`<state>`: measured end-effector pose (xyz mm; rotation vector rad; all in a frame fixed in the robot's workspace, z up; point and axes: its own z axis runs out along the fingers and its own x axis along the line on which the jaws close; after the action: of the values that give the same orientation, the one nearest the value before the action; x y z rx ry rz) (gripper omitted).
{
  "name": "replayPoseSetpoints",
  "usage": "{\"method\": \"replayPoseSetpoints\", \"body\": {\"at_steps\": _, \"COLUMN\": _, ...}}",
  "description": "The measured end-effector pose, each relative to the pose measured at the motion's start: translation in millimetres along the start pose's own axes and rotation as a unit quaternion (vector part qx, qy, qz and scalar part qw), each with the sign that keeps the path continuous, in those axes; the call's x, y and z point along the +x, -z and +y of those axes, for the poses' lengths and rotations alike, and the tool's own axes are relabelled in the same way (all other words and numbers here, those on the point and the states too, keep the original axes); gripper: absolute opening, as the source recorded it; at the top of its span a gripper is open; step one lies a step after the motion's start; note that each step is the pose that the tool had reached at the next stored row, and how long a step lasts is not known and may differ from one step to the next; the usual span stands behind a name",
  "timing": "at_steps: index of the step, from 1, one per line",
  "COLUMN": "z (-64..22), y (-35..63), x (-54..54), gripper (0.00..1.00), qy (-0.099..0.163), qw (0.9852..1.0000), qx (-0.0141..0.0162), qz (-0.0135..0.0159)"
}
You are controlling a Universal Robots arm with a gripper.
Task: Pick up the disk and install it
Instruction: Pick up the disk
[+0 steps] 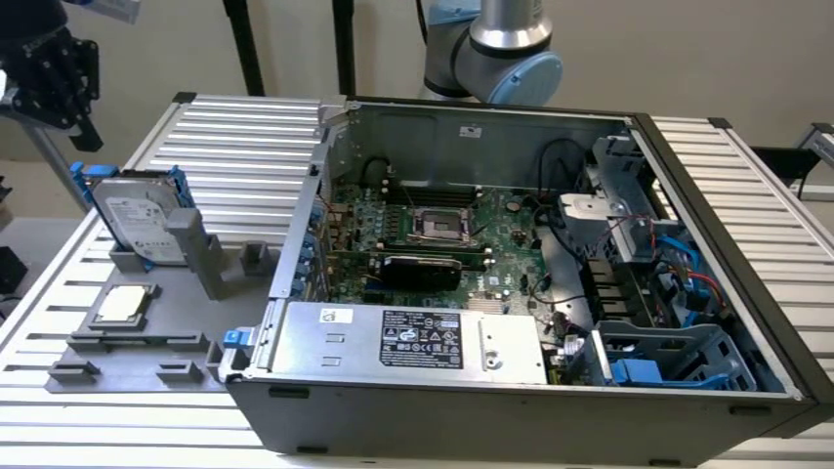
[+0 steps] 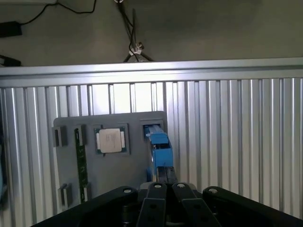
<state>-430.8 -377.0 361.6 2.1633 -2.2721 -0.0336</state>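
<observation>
Hovering gripper point(image 1: 76, 117): hanging at the upper left of the exterior view, above the disk point(image 1: 131, 217) and apart from it, touching nothing.
Fingers point(image 2: 162, 176): pressing together, pinching nothing.
Disk place: standing on edge in the grey fixture point(image 1: 131, 344) at the middle left of the exterior view, outside the computer case point(image 1: 521, 430).
Direction from fingers: lying below them; in the wrist view its blue frame point(image 2: 160, 144) is showing edge-on, in line with the fingertips.
Long axis: pointing upward, leaning slightly.
Surface: ribbed metal table point(image 1: 248, 147) is carrying the fixture, which is also holding a square chip point(image 1: 120, 305).
Room: open above the disk; a grey post point(image 1: 195, 249) is standing just beside it, with the case wall near.
</observation>
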Motion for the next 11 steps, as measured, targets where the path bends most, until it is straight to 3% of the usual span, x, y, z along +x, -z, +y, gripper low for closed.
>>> {"method": "replayPoseSetpoints", "body": {"at_steps": 3, "z": -0.1, "y": -0.4, "x": 1.0, "gripper": 0.18, "qy": 0.001, "qw": 1.0, "qx": 0.0, "qz": 0.0}}
{"method": "replayPoseSetpoints", "body": {"at_steps": 6, "z": -0.1, "y": -1.0, "x": 2.1, "gripper": 0.36, "qy": 0.001, "qw": 1.0, "qx": 0.0, "qz": 0.0}}
{"method": "replayPoseSetpoints", "body": {"at_steps": 11, "z": -0.2, "y": -4.2, "x": 3.2, "gripper": 0.48, "qy": 0.003, "qw": 1.0, "qx": -0.0001, "qz": 0.0001}}
